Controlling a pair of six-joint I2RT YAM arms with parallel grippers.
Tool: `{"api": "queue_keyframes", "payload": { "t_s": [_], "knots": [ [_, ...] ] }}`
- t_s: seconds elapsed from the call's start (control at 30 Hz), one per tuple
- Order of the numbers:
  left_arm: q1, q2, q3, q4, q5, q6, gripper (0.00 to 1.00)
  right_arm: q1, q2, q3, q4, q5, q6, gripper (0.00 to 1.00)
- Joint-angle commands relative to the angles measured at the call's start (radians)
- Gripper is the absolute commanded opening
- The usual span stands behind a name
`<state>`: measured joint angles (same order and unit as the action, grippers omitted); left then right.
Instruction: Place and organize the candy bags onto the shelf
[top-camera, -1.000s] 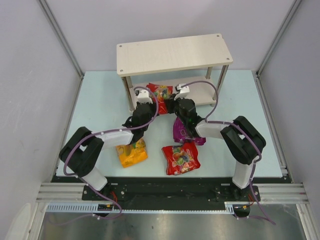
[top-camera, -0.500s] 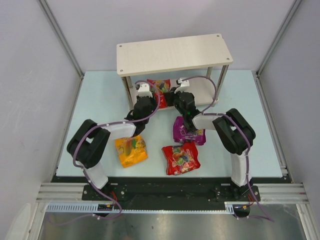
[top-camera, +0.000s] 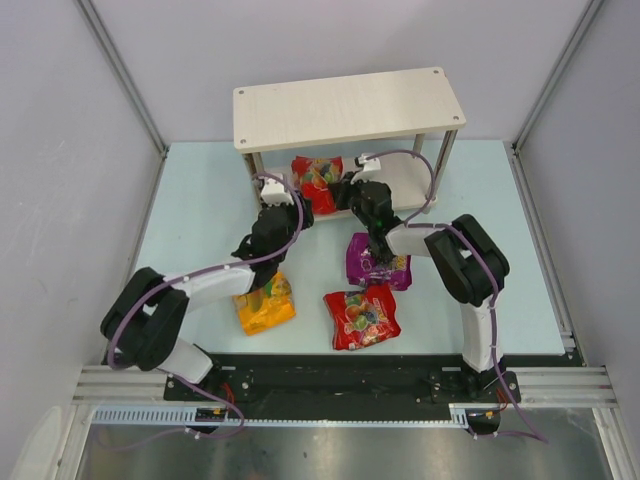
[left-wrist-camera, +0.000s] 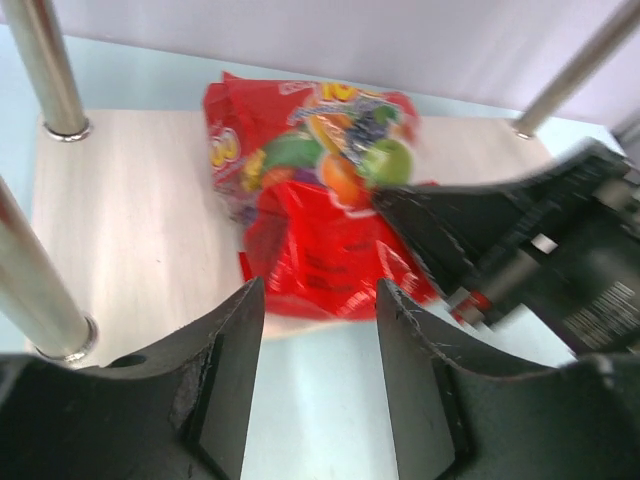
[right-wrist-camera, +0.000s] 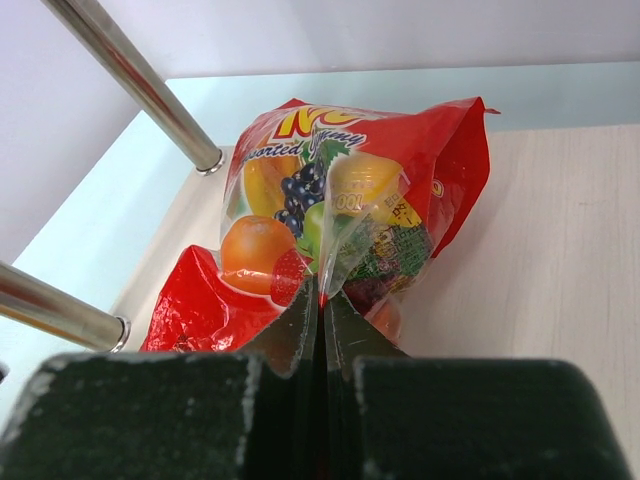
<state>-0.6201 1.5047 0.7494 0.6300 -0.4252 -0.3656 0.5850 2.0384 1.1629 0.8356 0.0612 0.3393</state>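
Observation:
One red candy bag (top-camera: 317, 180) lies on the lower board (right-wrist-camera: 540, 250) of the shelf (top-camera: 350, 105), between its metal posts. My right gripper (right-wrist-camera: 322, 290) is shut on a fold of that bag (right-wrist-camera: 330, 200) at its near edge. The left gripper (left-wrist-camera: 320, 295) stands open just short of the same bag (left-wrist-camera: 310, 210), with nothing between its fingers. From above, the left gripper (top-camera: 302, 209) and right gripper (top-camera: 342, 192) flank the bag. On the table lie a purple bag (top-camera: 375, 262) partly under the right arm, a second red bag (top-camera: 362, 316) and an orange-yellow bag (top-camera: 265, 303).
Metal posts (right-wrist-camera: 140, 75) stand at the shelf's left end, close to the bag. The right gripper's black body (left-wrist-camera: 500, 250) fills the right of the left wrist view. White walls enclose the pale blue table (top-camera: 200, 210).
The left gripper has let go of the red bag, opened and drawn back a little. The bag has moved farther onto the lower board, with the right gripper still pinching it.

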Motion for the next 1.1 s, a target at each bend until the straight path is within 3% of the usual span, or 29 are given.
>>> {"api": "queue_keyframes", "payload": {
  "t_s": [0.0,0.43,1.07],
  "knots": [
    [-0.070,-0.119,-0.053,0.007,-0.040,-0.013,0.54,-0.005,0.016,0.052,0.050,-0.046,-0.005,0.00],
    [-0.095,-0.435,-0.189,-0.131,-0.162,-0.026,0.58,0.035,0.057,0.118,0.017,-0.024,0.003,0.00],
    [-0.095,-0.590,-0.260,-0.205,-0.241,-0.039,0.58,0.058,0.121,0.193,-0.016,-0.001,0.061,0.00]
  ]
}}
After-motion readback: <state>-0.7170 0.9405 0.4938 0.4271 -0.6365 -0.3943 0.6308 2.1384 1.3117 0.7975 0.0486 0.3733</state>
